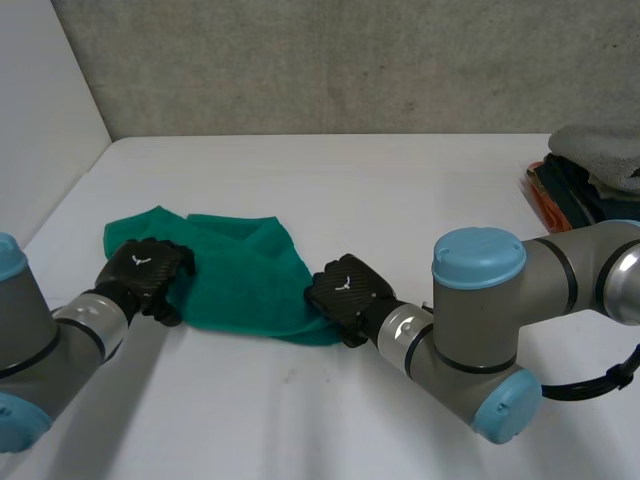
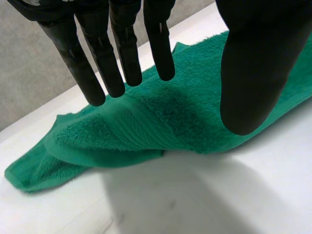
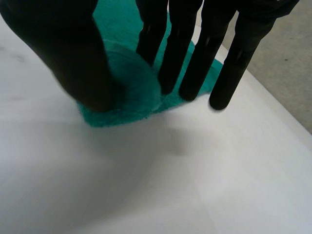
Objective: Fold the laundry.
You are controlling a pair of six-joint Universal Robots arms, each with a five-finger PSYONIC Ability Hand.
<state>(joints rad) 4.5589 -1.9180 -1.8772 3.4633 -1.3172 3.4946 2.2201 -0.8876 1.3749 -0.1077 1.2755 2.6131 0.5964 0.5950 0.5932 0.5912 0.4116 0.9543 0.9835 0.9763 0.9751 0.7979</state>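
Observation:
A green towel [image 1: 240,275] lies crumpled and partly doubled over on the white table [image 1: 400,190], left of centre. My left hand [image 1: 148,272] is at the towel's left near edge. Its fingers [image 2: 122,53] are straight and spread just above the cloth [image 2: 161,117], with the thumb apart from them and nothing held. My right hand [image 1: 345,292] is at the towel's right near corner. There a hump of cloth [image 3: 134,87] rises between the thumb [image 3: 73,53] and the nearest finger, which pinch it. The other fingers stay straight over the corner.
A pile of other laundry [image 1: 590,175], grey on top with dark and orange pieces under it, sits at the table's far right edge. A grey wall runs along the back. Bare table lies in front of the towel and between it and the pile.

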